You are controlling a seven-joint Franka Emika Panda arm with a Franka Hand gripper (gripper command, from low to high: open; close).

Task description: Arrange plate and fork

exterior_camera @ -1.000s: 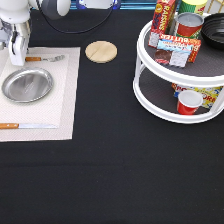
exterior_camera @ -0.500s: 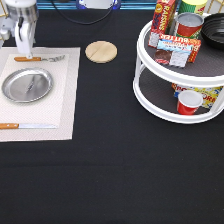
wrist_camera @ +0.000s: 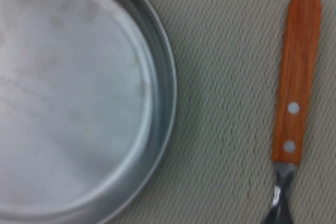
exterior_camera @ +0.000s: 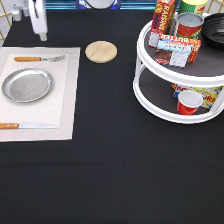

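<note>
While the tool (exterior_camera: 42, 36) hung empty, its opening unclear, above the fork (exterior_camera: 39, 59), the plate (exterior_camera: 27, 85) beyond sat off to the left; any retreat needed lifting straight.

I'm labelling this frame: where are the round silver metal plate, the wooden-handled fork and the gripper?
round silver metal plate (exterior_camera: 26, 85), exterior view, centre of dish.
wooden-handled fork (exterior_camera: 31, 59), exterior view, on handle.
gripper (exterior_camera: 43, 36), exterior view, fingertip end.
</note>
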